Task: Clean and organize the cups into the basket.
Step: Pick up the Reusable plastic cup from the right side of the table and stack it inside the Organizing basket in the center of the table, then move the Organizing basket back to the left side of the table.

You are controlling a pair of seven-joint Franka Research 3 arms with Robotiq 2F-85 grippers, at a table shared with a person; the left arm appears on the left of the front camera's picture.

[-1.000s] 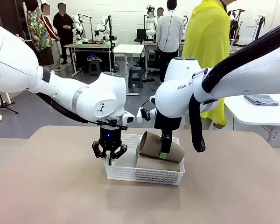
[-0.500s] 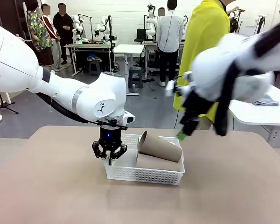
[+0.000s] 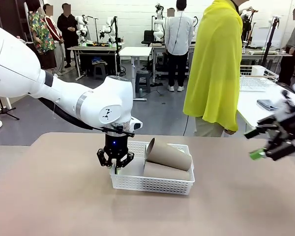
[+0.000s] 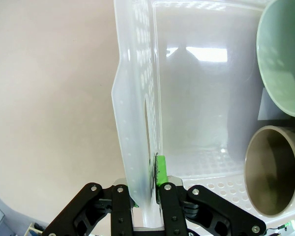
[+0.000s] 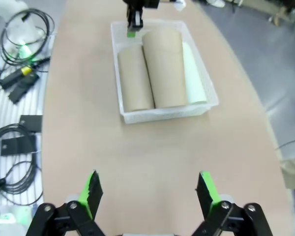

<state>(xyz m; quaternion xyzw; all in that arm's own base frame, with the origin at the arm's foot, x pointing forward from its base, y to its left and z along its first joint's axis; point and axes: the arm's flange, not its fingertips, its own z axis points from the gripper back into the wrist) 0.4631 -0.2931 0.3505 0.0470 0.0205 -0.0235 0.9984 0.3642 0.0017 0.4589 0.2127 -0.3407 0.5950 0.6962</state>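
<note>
Pinching basket (image 4: 137, 123) wall, left gripper (image 4: 146, 189)

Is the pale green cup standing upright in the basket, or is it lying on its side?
Lying on its side. The green cup rests lengthwise in the basket beside two brown cups.

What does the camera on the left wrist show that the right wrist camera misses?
Left wrist alone: the open mouths of a pale mint green cup and a tan cardboard-brown cup, seen from inside, and the left pincer clamped on the wall of the shallow white perforated plastic basket.

Right wrist alone: all three cups lying side by side, black cables beside the table, and the open right pincer.

Both: basket, cups, tan tabletop.
</note>
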